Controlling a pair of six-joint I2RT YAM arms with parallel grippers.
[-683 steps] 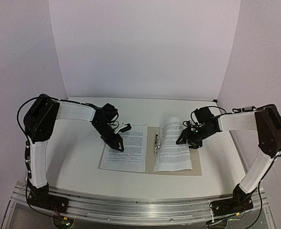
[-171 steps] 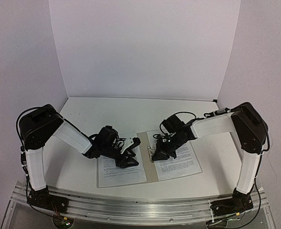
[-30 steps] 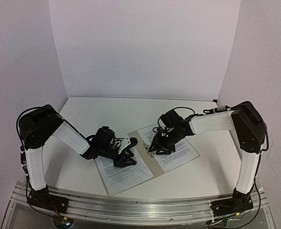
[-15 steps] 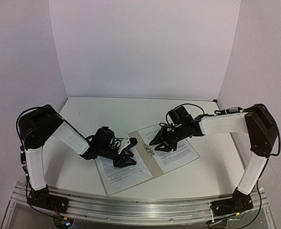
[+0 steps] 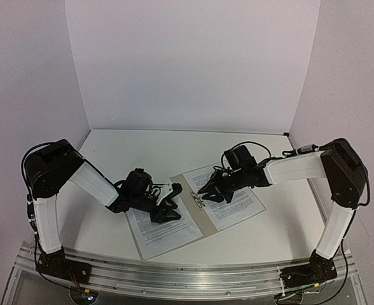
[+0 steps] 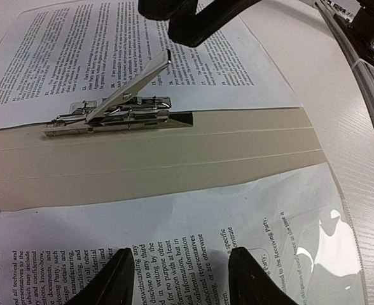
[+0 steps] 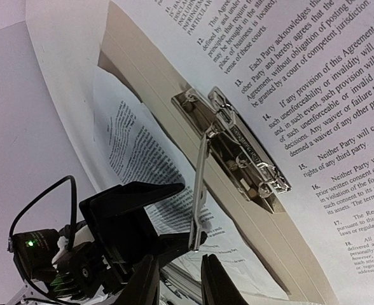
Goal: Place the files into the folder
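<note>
An open folder [image 6: 174, 159] is lying askew on a white desk [image 5: 142, 149], having been turned from square over the last few seconds. 2 files are resting on it: a left sheet [image 5: 165, 229] and a right sheet [image 5: 238, 203], with a bare tan spine between them.

Within the last second the right jaws have been drawn narrower at the metal clip [image 6: 120, 114]. Its lever [image 6: 133, 82] is standing raised, its free end just at the small gap between those jaws. Whether it is being pinched cannot be told.

The left jaws are standing apart, their fingertips [image 6: 120, 283] pressing down on the left sheet and gripping nothing.

The clip is judged to be open, so fastening is probably being prepared. The right sheet is lying along the clip, though whether it is tucked beneath cannot be told. The left sheet is lying apart from the clip and probably needs shifting.

The left arm itself is resting on that sheet, blocking it. A metal rail [image 5: 174, 273] is running along the near edge.
</note>
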